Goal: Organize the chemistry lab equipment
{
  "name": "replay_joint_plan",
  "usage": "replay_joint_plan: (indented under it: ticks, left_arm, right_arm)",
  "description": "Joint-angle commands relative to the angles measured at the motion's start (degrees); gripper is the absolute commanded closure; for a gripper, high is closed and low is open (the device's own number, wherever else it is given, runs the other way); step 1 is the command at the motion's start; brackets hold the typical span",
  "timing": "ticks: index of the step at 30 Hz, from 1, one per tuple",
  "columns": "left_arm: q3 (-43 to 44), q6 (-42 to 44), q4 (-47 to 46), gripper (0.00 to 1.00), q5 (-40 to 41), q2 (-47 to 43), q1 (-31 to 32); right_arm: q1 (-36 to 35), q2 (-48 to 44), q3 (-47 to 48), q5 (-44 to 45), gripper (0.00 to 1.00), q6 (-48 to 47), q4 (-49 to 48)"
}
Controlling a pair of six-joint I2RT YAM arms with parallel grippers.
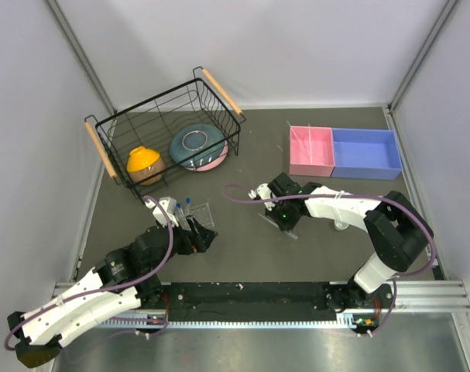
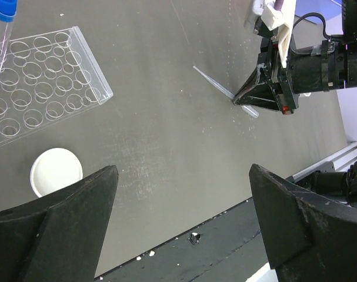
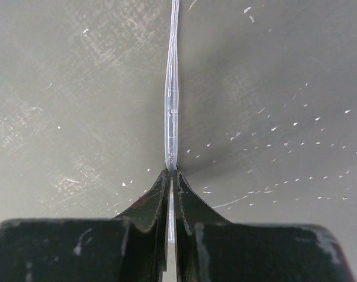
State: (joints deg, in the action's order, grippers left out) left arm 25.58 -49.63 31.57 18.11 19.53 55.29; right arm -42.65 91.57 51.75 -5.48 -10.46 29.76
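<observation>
one thin clear rod (image 3: 172, 106) sits low on the dark table (image 1: 250, 248), a little right of the middle. the right gripper (image 3: 171, 172) is clamped on one end of it. its two black fingers are pressed together, with the rod running straight out from between them. i cannot tell whether the rod rests fully on the surface or is just off it.

across from it, near the left front of the table, the left gripper (image 2: 183, 176) hangs with its fingers spread wide and nothing between them. just beside it lies a clear rack (image 2: 49, 76) with rows of round holes, flat on the table. a tube with a blue cap (image 2: 0, 35) stands upright in one hole at the rack's edge. a white round cup (image 2: 56, 171) sits on the table near the rack, apart from it.

farther back on the left is a black wire basket (image 1: 111, 147) with wooden handles. it holds an orange bowl (image 1: 144, 161) and, next to that, a teal and pink bowl (image 1: 197, 147). at the back right, a pink box (image 1: 316, 149) and a blue box (image 1: 365, 149) stand side by side, touching.
</observation>
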Motion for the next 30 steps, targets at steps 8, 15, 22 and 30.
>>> replay_joint_plan:
  ticks: [8, 15, 22, 30]
  left_arm:
    - [0.3, 0.0, 0.7, 0.01, 0.9, -1.5, 0.1]
    - [0.4, 0.0, 1.9, 0.01, 1.2, -2.3, 0.0]
    - [0.2, -0.2, 2.6, 0.01, 0.7, -2.9, 0.0]
    - [0.1, -0.3, 3.6, 0.01, 1.1, -4.3, 0.0]
  right_arm:
    - [-0.6, -1.3, 3.1, 0.5, 1.00, -2.9, 1.0]
    - [2.8, -3.7, 7.5, -3.7, 1.00, -7.4, 6.4]
    - [9.5, -5.1, 17.0, -8.2, 1.00, -12.9, 12.0]
    - [16.9, -3.2, 26.6, -10.3, 1.00, -14.9, 14.3]
